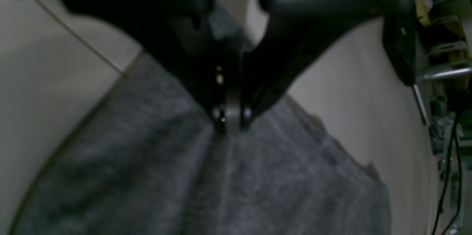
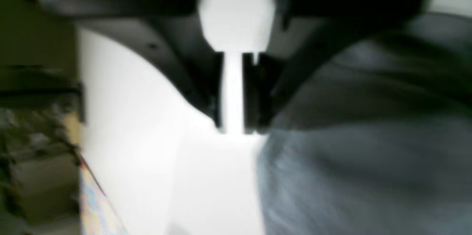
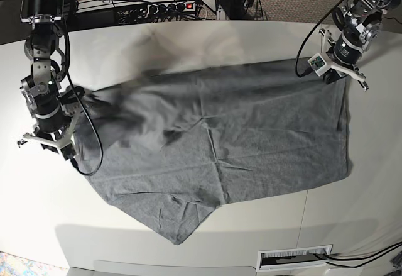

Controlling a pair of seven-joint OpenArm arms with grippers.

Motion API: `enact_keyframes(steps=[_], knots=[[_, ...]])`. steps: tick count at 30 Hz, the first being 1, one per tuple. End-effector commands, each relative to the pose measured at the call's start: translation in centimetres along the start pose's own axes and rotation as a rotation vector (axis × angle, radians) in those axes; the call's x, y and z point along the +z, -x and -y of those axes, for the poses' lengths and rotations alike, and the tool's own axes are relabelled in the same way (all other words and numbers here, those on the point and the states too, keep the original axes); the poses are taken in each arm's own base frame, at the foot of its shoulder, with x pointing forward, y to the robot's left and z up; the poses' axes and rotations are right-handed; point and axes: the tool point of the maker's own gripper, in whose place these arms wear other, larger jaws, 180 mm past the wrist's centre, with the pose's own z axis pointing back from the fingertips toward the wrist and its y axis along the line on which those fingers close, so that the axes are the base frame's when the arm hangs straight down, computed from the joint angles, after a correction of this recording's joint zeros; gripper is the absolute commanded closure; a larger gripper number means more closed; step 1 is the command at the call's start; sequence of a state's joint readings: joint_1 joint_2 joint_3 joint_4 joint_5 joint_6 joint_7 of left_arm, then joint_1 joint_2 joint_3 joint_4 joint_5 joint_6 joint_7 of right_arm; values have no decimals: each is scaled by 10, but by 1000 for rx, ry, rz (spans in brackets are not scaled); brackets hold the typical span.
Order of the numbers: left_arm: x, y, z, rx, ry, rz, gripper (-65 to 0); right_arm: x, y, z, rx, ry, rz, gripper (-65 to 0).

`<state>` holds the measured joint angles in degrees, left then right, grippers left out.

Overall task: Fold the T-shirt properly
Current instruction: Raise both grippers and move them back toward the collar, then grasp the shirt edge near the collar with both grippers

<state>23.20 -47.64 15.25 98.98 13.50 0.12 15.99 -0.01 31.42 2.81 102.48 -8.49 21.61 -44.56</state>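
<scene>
A heather-grey T-shirt [image 3: 239, 144] lies spread across the middle of a pale counter [image 3: 188, 238], its broad body reaching from the left of the base view to the right. Most of the cloth rests flat with shallow creases; a pointed flap at its near edge trails toward the counter's front. The cloth at the base view's left end is blurred and rumpled.

At the base view's upper right, the left gripper [image 3: 331, 75] sits on the shirt's far corner. Its wrist camera shows the dark jaws drawn together on a pinch of grey knit, the fabric [image 1: 221, 176] fanning away below the tips over the pale counter [image 1: 368, 98].

At the base view's left, the right gripper [image 3: 63, 145] stands at the shirt's other end, just beside the rumpled edge. Its wrist camera, heavily blurred, shows a narrow bright slot between the two dark jaws, with nothing visible in the gap; the grey cloth [image 2: 368, 176] lies to one side of the tips, and bare white counter [image 2: 147, 135] shows on the other. The jaws are parted and hold nothing that can be seen.

At the counter's near edge, a white slotted box and some cables [image 3: 125, 9] lie at the right, and black cables [image 3: 314, 24] loop from the left arm.
</scene>
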Motion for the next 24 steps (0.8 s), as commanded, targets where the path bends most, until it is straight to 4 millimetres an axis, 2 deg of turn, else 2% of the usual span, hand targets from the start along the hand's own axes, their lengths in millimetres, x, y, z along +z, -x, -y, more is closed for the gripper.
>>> enact_keyframes(steps=[1,8,14,20,24], knots=[[2,2,-4,-24,-4,-4,0,3,-10,22,10,61,34,-160],[3,4,-3,-30,-1,-7,0,3,-12,19,-12,46,44,-159],[3,3,-3,-31,-3,-7,0,6,-31,-19,-190,-149,125,-151],[3,7,-3,-37,-4,-28,0,5,-34,-58,-133,-254,113,0],[3,8,-6,-63,-16,-34,0,-1,-22,-89,-75,-328,65,0]])
